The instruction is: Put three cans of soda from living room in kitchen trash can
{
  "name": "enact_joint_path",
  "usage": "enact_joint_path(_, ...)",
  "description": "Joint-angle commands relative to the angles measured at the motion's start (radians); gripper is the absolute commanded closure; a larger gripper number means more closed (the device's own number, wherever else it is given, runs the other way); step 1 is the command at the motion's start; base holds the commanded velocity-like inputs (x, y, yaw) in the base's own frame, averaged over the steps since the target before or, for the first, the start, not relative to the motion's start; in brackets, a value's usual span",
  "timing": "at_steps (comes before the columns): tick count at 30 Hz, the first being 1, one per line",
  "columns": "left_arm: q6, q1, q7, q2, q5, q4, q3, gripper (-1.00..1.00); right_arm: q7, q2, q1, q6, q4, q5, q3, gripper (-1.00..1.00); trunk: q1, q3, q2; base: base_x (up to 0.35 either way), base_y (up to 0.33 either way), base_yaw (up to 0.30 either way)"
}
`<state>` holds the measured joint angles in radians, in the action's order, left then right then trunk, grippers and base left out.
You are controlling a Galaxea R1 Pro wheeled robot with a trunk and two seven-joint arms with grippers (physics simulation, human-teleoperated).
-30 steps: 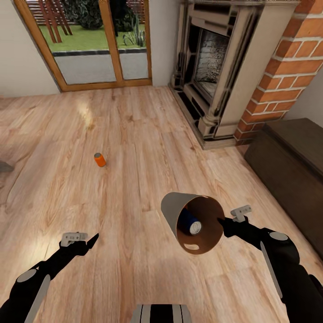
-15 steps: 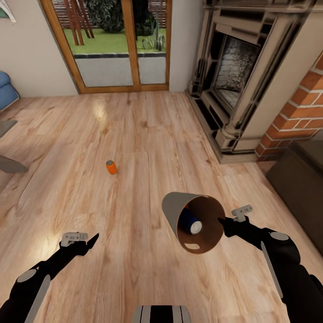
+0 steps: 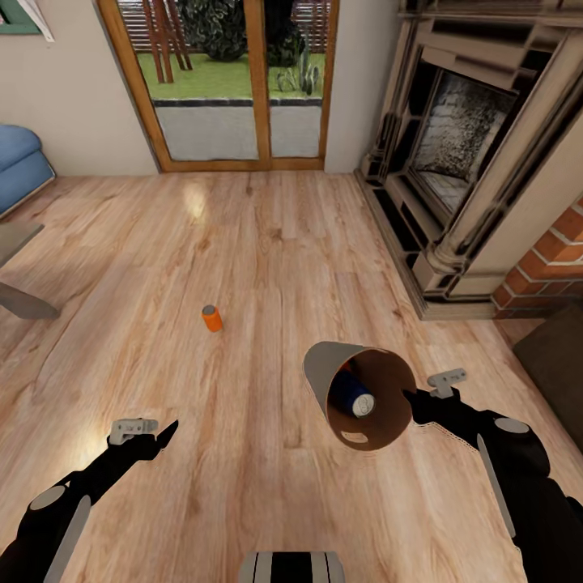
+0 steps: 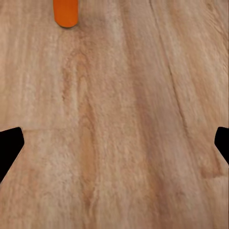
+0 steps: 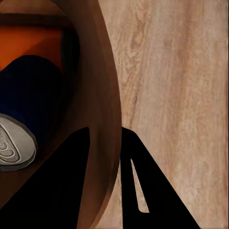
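Trash can (image 3: pixel 368 397) w/ blue can (image 3: pixel 353 398) clamped by right end effector (image 3: pixel 411 397); left end effector (image 3: pixel 168 435) apart.

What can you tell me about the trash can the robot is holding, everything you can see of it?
The tash can is a small round bin, pale and matte outside in the head view, dark brown inside. It is off the floor, tipped with its mouth toward the camera. The right gripper pinches its rim, one finger inside the wall and one outside. Inside lie a dark blue can with a silver top and, in the right wrist view, an orange can behind it.
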<state>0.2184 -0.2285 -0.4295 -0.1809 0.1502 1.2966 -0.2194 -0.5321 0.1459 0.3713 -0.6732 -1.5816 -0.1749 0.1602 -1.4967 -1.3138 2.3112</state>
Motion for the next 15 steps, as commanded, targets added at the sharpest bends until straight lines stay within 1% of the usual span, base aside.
enact_joint_path(1,-0.001,0.0,0.0,0.0,0.0,0.0,0.0,-1.0,-0.004,0.0,0.0,-0.008,-0.001,0.03,0.007,1.0,0.0,0.0,0.0,0.323,0.0,0.013)
enact_joint_path(2,-0.001,0.0,0.001,0.0,0.0,0.0,0.0,-1.0,-0.003,0.0,0.0,-0.007,-0.001,0.031,0.013,1.0,0.0,0.0,0.0,0.323,0.0,0.008)
enact_joint_path(3,-0.002,0.0,0.0,0.0,0.0,0.0,0.001,-1.0,-0.002,0.0,0.0,-0.007,-0.001,0.031,0.035,1.0,0.0,0.0,0.0,0.324,0.0,0.003)
enact_joint_path(5,-0.001,0.0,0.0,0.0,0.0,0.0,0.001,-1.0,-0.003,0.0,0.0,-0.007,-0.001,0.031,0.046,1.0,0.0,0.0,0.0,0.323,0.0,0.002)
enact_joint_path(10,-0.001,0.0,0.0,0.001,0.0,-0.001,0.001,-1.0,-0.002,0.0,0.0,-0.007,0.0,0.03,0.055,1.0,0.0,0.0,0.0,0.323,0.0,0.001)
enact_joint_path(15,-0.002,0.0,0.0,0.001,0.0,-0.002,0.001,-1.0,-0.002,-0.001,0.0,-0.007,0.0,0.031,0.056,1.0,0.0,0.0,0.0,0.323,0.0,0.0)
